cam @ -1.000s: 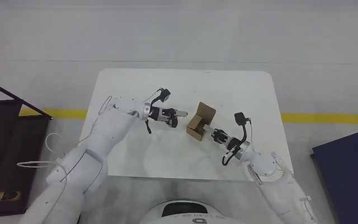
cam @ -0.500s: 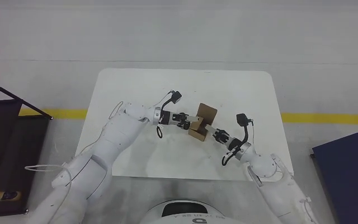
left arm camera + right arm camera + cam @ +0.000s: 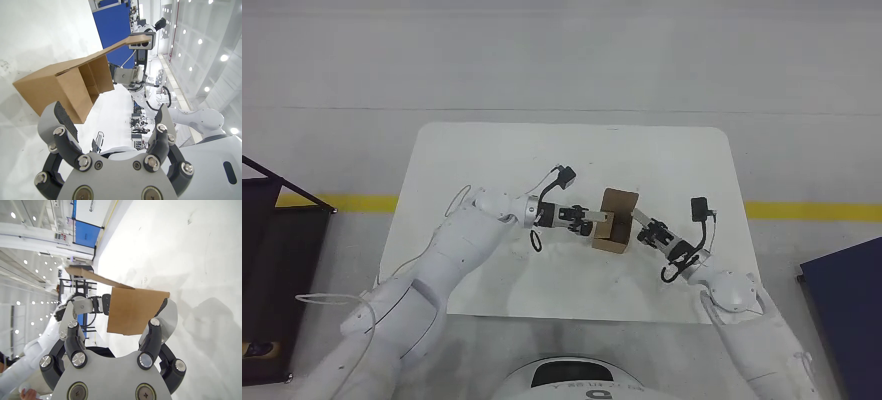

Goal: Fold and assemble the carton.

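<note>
While one brown cardboard carton [image 3: 614, 222] sits near the middle of the single white worktop [image 3: 492, 160], two pincers flank it, one on each side. The carton [image 3: 56, 89] is a box of flat, matte panels with sharp creases. Its open end shows a hollow inside, and one long flap [image 3: 132, 40] juts out from its top edge.

The left pincer [image 3: 588, 216] has both fingers spread wide. In the left wrist view, the left pincer [image 3: 109, 109] has one ribbed black rubber pad [image 3: 64, 117] just beside the carton's lower corner.

The right pincer [image 3: 640, 228] is also spread wide and grips nothing. In the right wrist view, the right pincer [image 3: 119, 303] faces a plain closed panel of the carton [image 3: 132, 311], with one smooth metal-backed finger [image 3: 170, 313] at the panel's corner.
</note>
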